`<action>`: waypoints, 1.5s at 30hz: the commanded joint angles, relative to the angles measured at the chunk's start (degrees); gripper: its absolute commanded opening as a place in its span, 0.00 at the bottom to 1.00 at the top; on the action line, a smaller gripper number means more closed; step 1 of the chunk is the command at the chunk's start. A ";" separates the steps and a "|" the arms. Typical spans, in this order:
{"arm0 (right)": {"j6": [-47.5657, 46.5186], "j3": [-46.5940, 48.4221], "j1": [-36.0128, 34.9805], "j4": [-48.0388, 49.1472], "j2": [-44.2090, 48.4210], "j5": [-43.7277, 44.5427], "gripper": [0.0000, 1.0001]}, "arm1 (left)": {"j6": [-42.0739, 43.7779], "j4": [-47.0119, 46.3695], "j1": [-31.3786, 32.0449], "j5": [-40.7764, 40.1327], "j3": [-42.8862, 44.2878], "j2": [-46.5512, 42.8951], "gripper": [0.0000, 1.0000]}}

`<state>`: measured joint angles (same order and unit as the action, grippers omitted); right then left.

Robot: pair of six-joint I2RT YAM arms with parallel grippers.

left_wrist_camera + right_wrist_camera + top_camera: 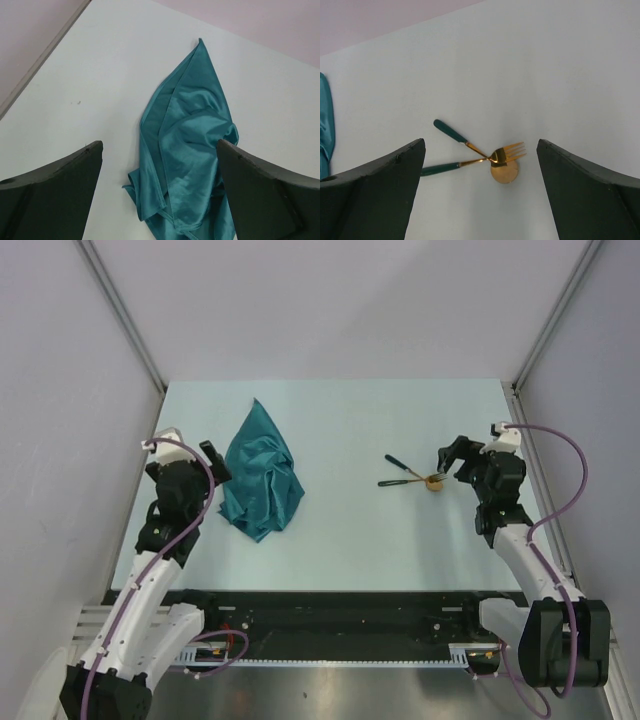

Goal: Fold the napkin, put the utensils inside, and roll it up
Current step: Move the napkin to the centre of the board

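Note:
The teal napkin (262, 472) lies crumpled in a pointed heap on the left of the table. In the left wrist view the napkin (192, 135) lies below and between my fingers. My left gripper (215, 464) is open and empty at its left edge, above it (160, 144). A fork (510, 151) and a spoon (504, 172), both with dark green handles and gold heads, lie crossed right of centre (410, 475), the fork over the spoon. My right gripper (453, 461) is open and empty just right of them, hovering above (481, 142).
The pale table (350, 540) is bounded by grey walls with metal posts at the back corners (150, 365). A dark rail (340, 610) runs along the near edge between the arm bases. A sliver of the napkin shows at the left edge of the right wrist view (324, 125).

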<state>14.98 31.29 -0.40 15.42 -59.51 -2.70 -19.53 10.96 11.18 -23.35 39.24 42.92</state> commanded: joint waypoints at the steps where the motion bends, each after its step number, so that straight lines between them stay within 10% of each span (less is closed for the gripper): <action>1: -0.30 3.86 -0.04 -1.27 -0.26 -0.47 1.00 | -1.48 4.24 -0.02 -0.64 3.12 1.29 1.00; 10: -9.35 17.12 -20.22 -11.72 -9.82 8.50 0.97 | -3.59 7.32 -0.02 4.19 1.45 2.87 1.00; 19: -5.14 40.21 -46.23 -21.46 -39.96 7.00 0.89 | -5.07 6.97 -0.11 9.72 -2.58 2.44 1.00; 30: -4.09 55.72 -54.00 -27.02 -58.53 1.57 0.83 | -8.15 5.56 -0.11 13.51 -7.95 -0.03 0.99; 34: -3.30 55.55 -53.21 -25.18 -59.85 -2.56 0.58 | -9.21 3.29 -0.02 14.91 -10.76 0.33 0.93; 39: -0.93 51.26 -49.97 -21.40 -58.10 -10.47 0.04 | -9.65 -0.32 0.07 16.06 -14.98 1.99 0.84; 45: -0.13 43.44 -45.49 -21.04 -51.87 -8.82 0.00 | -8.16 -3.84 2.43 16.06 -14.90 7.95 0.69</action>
<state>13.74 78.91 -48.84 -6.24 -117.75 -11.20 -28.45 12.67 11.42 -8.29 23.88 47.77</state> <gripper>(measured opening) 0.011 0.744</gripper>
